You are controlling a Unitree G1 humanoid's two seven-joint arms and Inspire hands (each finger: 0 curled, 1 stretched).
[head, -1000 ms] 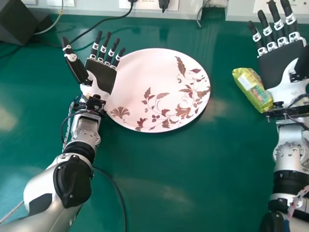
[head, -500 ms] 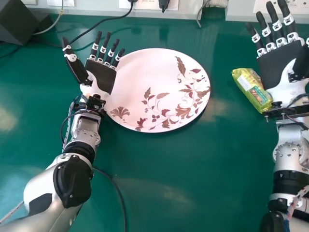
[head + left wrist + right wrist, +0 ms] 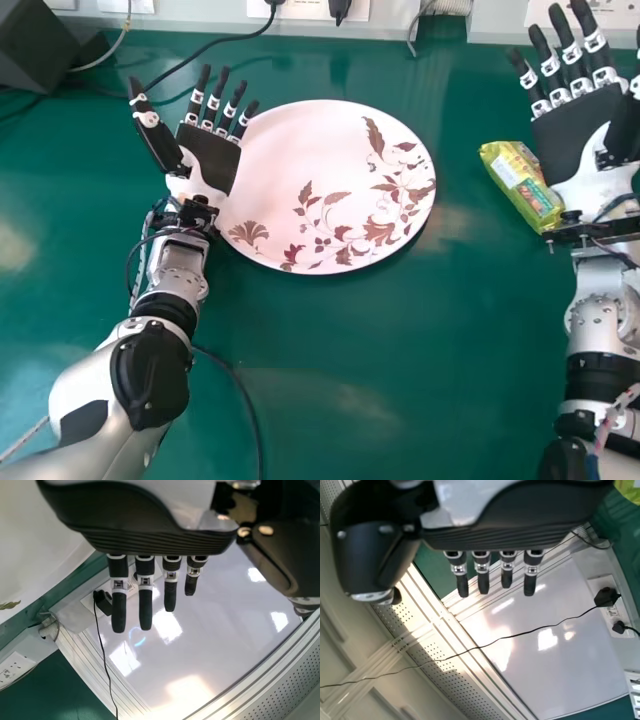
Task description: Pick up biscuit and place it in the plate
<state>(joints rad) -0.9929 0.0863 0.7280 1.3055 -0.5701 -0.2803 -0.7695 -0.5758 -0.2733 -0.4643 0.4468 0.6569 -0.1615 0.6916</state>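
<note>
The left hand point(image 3: 212, 158) and right hand point(image 3: 575, 135) are held empty, fingers straight; the biscuit point(image 3: 523, 186), possibly touching the latter's edge, could be shoved aside by a careless turn.

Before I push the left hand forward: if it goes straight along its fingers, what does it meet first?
Probably the black cable ahead of the left hand. Its height is unclear in the head view, so it may pass above that and meet the pale back panel instead.

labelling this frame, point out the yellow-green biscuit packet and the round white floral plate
yellow-green biscuit packet point(image 3: 524, 186): head view, middle of its wrapper
round white floral plate point(image 3: 320, 165): head view, bare inner surface
</note>
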